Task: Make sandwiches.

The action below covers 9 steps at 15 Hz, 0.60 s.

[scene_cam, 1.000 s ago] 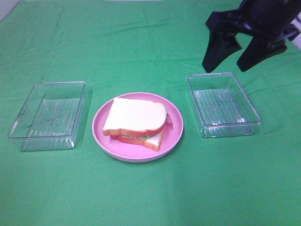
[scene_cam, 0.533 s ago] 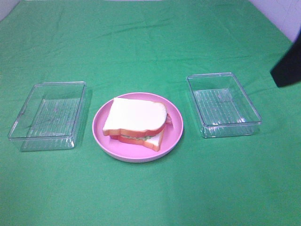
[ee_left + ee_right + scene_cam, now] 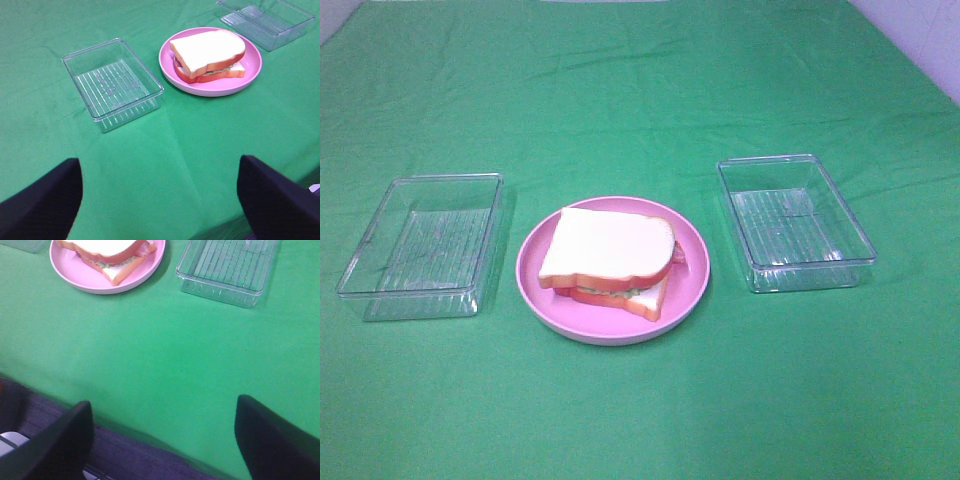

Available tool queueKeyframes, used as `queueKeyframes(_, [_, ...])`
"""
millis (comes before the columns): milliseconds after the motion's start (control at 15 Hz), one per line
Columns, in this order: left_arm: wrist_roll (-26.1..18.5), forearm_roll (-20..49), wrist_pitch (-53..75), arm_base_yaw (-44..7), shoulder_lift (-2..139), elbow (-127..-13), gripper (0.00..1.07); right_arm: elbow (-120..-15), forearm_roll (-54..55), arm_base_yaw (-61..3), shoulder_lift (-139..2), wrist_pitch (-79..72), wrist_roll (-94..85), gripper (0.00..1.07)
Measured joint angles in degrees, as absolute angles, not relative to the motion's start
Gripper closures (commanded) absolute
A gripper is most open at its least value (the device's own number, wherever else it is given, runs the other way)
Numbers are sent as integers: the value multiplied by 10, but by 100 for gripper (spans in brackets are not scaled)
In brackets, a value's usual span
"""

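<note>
Sandwich [image 3: 610,262] layers are seen stacked on the round pink plate [image 3: 536,290], near the middle of the green-covered desk [image 3: 640,90]: a white bread slice with orange-brown crust is laid on top, with reddish strips and a little pale green showing at the edges above a lower slice. The plate is flanked by two clear plastic trays, the left tray [image 3: 420,245] and the right tray [image 3: 794,222], each set apart from the plate with nothing visible inside.

The left claw [image 3: 160,200] is shown with its two dark fingers spread wide, nothing held between them, above the desk's near edge and well apart from the plate. The right claw [image 3: 162,440] is likewise held wide open and empty, over the desk's edge. Neither claw is visible in the high view.
</note>
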<state>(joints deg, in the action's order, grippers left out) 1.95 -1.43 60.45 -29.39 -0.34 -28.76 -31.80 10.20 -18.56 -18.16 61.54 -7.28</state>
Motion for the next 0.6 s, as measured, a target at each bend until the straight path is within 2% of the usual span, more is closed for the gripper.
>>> queueKeyframes(200, [19, -14, 604, -294, -3, -288, 26, -293, 95, -186, -111, 617, -93, 34])
queueKeyframes(600, [0, 7, 604, -294, -3, -288, 26, -292, 73, -186, -99, 616, -77, 34])
